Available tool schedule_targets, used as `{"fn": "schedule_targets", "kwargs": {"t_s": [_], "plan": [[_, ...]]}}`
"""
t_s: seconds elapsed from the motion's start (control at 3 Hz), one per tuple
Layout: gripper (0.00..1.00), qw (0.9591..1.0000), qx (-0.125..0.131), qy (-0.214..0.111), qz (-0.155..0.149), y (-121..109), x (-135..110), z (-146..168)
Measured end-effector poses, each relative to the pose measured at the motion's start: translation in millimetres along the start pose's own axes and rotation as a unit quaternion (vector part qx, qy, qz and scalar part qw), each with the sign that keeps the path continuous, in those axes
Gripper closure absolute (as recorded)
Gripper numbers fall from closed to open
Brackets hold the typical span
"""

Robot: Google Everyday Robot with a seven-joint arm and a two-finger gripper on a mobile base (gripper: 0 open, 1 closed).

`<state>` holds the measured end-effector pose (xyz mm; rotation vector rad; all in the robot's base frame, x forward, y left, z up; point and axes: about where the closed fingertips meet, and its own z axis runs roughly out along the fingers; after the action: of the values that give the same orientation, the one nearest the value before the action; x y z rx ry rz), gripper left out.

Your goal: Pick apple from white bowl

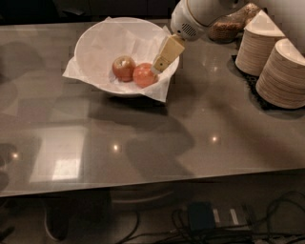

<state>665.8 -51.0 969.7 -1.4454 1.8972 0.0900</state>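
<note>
Apple [144,75] sat in the white bowl [93,43], touching a darker apple [123,68] on its left. Gripper [157,66] hung over the bowl's right rim, tip just beside the apple; open or closed, couldn't tell. Apple likely firm, light, slick and prone to roll, so grip across its widest middle.

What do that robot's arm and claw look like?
The arm is a smooth, rounded white shell with a small dotted grille. Its claw, over the right rim of the white bowl beside the apple, is a flat, pale tan blade.
</note>
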Motion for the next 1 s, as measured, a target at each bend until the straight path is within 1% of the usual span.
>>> {"fn": "schedule_targets", "kwargs": {"t_s": [0.33, 0.67, 1.0], "plan": [[0.0, 1.0, 0.0, 0.0, 0.0, 0, 0, 0], [0.0, 0.9999, 0.0, -0.007, -0.007, -2, -5, 10], [0.0, 0.9995, -0.02, -0.024, -0.01, 2, -13, 34]]}}
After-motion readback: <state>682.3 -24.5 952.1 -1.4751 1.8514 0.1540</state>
